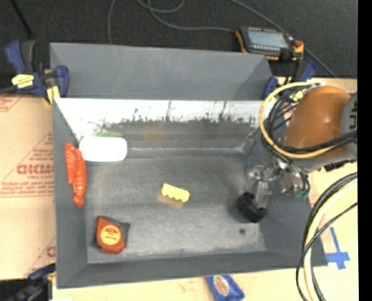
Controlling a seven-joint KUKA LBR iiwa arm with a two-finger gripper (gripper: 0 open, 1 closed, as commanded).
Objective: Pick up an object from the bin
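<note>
Hanging low over the right part of the bin floor, the gripper (256, 199) sits at the end of the arm that comes in from the view's right side. The wrist above it carries an orange cover (314, 118) and loops of yellow and black cables (275, 127). The metal fingers (261, 187) point down and a little to the left. I cannot tell if they are open or closed, because the gap between them is not visible.

Directly at the tips of the fingers lies a small black object (249, 211), rounded and dark. It cannot be seen whether it is between the fingers or only under them. It rests on the grey floor of the bin (173, 61), near the right wall.

All other things lie to the left of the fingers. Nearest is a small yellow block (175, 194) with a ridged edge, about in the middle of the floor and well apart from the fingers. Further left and toward the front, an orange-red tape measure (110, 234) stands in the front left corner. Far left and toward the back, a white oblong object (103, 149) with rounded ends lies by the back wall. Just beside it, along the left wall, is a long orange-red thing (76, 173), the farthest from the fingers. Its kind I cannot tell.
</note>
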